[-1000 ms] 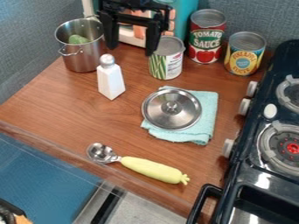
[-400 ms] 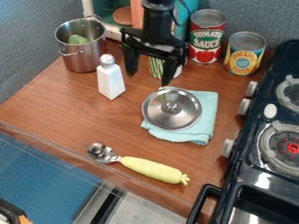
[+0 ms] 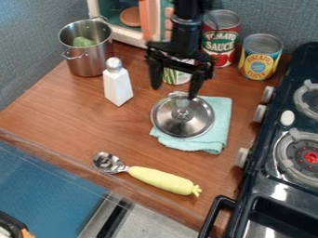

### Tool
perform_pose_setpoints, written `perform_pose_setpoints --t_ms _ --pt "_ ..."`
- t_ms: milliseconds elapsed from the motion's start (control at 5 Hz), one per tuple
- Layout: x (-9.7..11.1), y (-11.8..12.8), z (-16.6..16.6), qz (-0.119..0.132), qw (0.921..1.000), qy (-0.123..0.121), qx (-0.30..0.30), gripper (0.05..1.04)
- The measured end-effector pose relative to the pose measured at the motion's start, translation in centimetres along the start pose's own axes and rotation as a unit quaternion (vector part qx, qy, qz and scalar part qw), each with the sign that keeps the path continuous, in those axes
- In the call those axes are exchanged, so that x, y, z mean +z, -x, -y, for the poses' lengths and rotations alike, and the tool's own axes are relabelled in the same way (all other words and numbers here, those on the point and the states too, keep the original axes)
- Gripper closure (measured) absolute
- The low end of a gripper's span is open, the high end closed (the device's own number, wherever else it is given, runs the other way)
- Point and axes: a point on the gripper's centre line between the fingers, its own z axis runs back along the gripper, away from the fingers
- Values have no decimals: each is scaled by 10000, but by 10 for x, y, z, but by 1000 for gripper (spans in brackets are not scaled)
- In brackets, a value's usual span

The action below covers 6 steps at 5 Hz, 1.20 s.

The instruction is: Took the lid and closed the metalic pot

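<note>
The black gripper (image 3: 173, 92) hangs open over the back edge of the lid, its two fingers spread wide with nothing between them. Below it, the round metal lid (image 3: 182, 122) lies knob up on a folded light-blue cloth (image 3: 214, 132). At the back left stands the metal pot (image 3: 88, 58), uncovered, with a green item (image 3: 82, 42) inside.
A white shaker (image 3: 116, 84) stands between pot and lid. Behind are a partly hidden can (image 3: 176, 76), a tomato sauce can (image 3: 218, 35) and a yellow can (image 3: 260, 58). A spoon (image 3: 162, 180) lies in front; the stove (image 3: 282, 186) is at right.
From the back of the counter, the gripper has come forward, lower and to the right, up to the lid's back edge. Lid and pot have stayed where they were.
</note>
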Motion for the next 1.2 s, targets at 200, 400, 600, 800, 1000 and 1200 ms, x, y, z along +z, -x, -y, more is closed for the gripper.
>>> perform_pose_setpoints --t_ms 200,400,600,800,1000,1200 --pt "-3 -2 17 53 10000 27 -27 83" --pt "-6 -1 30 54 10000 54 -53 83" --pt "-10 1 33 63 9999 2 -86 83" --pt "-13 4 31 39 9998 -54 -173 83" --pt "-15 3 23 18 9998 -117 -173 83" --pt "-17 3 12 -49 9998 -142 -109 83"
